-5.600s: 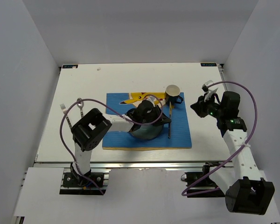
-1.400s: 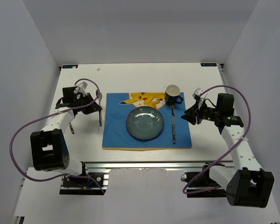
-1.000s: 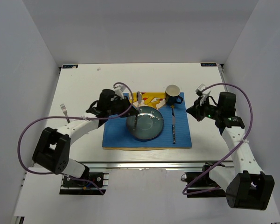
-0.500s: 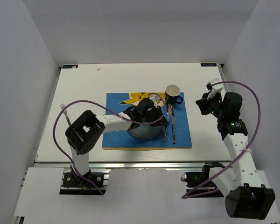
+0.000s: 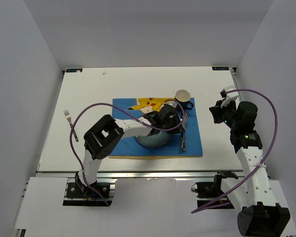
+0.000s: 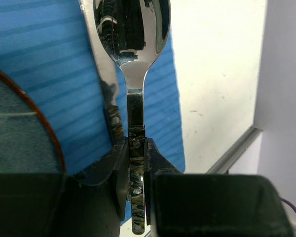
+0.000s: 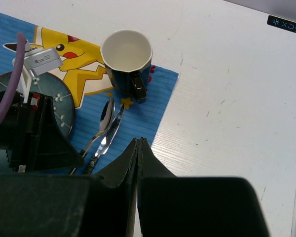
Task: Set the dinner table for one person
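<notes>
Dinner table (image 5: pixel 89 89): left hand (image 6: pixel 136 144) (clamped on spoon (image 6: pixel 133 27)) has shifted right, beside knife (image 6: pixel 101 66); right hand (image 7: pixel 138 144) closed.

Plate (image 5: pixel 147 141) on placemat (image 5: pixel 193 144), cup (image 5: pixel 182 95) behind spoon (image 6: pixel 133 29) and knife (image 7: pixel 112 129), fork (image 5: pixel 69 121) left on table (image 5: pixel 89 89)

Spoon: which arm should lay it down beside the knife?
Left. The left tool grips the spoon by its handle, bowl over the placemat, right beside the knife. The right tool is shut, empty, off to the placemat's side.
</notes>
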